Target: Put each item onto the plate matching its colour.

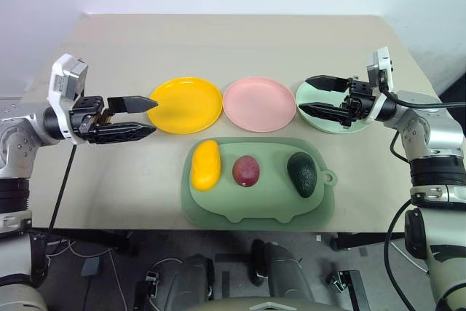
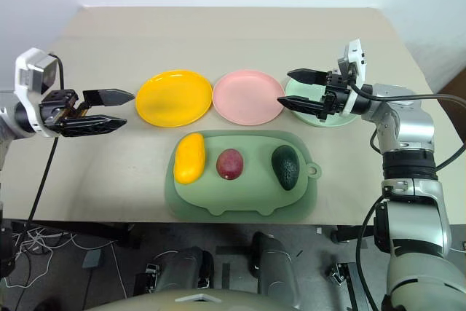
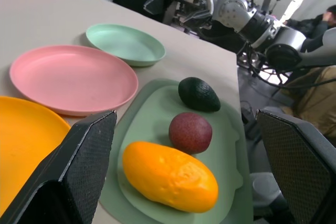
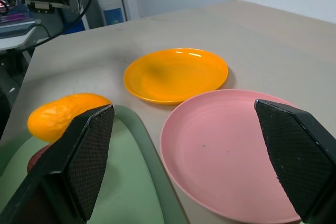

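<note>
On the sage-green pig-shaped mat [image 1: 255,202] lie an oblong yellow mango [image 1: 206,164], a round, speckled purple-red fruit [image 1: 246,171] and a bumpy dark green avocado [image 1: 302,174], side by side, apart. Yellow plate [image 1: 186,105], pink plate [image 1: 259,103] and green plate [image 1: 331,111] sit behind. The left gripper [image 1: 149,117] and right gripper [image 1: 306,94] hang with jaws spread, empty.

Bright, even overhead light; soft shadows under the plates; the surface [image 1: 240,56] looks sharp, without glare.

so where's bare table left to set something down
Free: the wide beige table strip behind the yellow plate, pink plate and pale green plate, and beside the sage-green pig-shaped mat. Crowded: between plates and mat.
</note>
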Controlling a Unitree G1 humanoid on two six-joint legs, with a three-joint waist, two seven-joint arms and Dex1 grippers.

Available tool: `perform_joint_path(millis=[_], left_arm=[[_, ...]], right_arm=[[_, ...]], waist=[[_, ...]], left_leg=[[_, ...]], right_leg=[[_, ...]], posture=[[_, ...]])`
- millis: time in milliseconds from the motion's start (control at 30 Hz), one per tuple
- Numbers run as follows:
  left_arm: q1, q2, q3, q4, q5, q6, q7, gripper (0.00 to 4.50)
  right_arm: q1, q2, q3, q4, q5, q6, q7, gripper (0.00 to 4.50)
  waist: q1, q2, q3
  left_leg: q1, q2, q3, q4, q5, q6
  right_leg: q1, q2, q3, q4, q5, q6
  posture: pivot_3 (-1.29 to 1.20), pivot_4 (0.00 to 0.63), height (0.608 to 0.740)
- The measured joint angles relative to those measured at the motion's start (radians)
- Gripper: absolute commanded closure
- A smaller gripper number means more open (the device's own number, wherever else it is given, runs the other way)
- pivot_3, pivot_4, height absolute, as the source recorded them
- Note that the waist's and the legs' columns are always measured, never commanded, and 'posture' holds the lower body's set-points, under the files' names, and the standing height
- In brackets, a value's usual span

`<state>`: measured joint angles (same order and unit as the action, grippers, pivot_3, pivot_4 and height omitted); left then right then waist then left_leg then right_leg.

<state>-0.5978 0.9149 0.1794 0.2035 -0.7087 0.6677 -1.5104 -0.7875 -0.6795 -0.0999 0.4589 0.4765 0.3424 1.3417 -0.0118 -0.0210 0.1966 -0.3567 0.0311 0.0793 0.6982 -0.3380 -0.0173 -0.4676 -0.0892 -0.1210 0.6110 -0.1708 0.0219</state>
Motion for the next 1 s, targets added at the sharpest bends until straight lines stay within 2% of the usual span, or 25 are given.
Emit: perform_joint_path(millis=[367,633,833,1000], left_arm=[[-0.012,-0.011,-0.009,0.02,0.074,-0.052,0.031,0.05],[-0.012,-0.037,-0.008,0.019,0.073,-0.054,0.05,0.05],[-0.025,-0.065,-0.019,0.026,0.077,-0.066,0.049,0.05],[-0.051,-0.083,-0.048,0.063,0.089,-0.072,0.04,0.05]], right_arm=[[0.005,0.0,-0.023,0.034,-0.026,-0.06,-0.062,0.0],[-0.008,-0.001,-0.02,0.075,-0.063,-0.056,-0.071,0.0],[-0.003,-0.019,-0.018,0.001,-0.069,0.116,-0.154,0.0],[0.077,-0.072,-0.007,-0.204,-0.06,0.334,-0.235,0.0]], waist=[[0.0,0.0,0.0],[0.0,0.0,0.0],[0.0,0.0,0.0],[0.003,0.0,0.0]], left_leg=[[0.0,0.0,0.0,0.0,0.0,0.0],[0.0,0.0,0.0,0.0,0.0,0.0],[0.0,0.0,0.0,0.0,0.0,0.0],[0.0,0.0,0.0,0.0,0.0,0.001]], right_leg=[[0.0,0.0,0.0,0.0,0.0,0.0],[0.0,0.0,0.0,0.0,0.0,0.0],[0.0,0.0,0.0,0.0,0.0,0.0],[0.0,-0.001,0.0,0.0,0.0,0.0]], posture=[[0.0,0.15,0.74],[0.0,0.15,0.74],[0.0,0.15,0.74],[0.0,0.15,0.74]])
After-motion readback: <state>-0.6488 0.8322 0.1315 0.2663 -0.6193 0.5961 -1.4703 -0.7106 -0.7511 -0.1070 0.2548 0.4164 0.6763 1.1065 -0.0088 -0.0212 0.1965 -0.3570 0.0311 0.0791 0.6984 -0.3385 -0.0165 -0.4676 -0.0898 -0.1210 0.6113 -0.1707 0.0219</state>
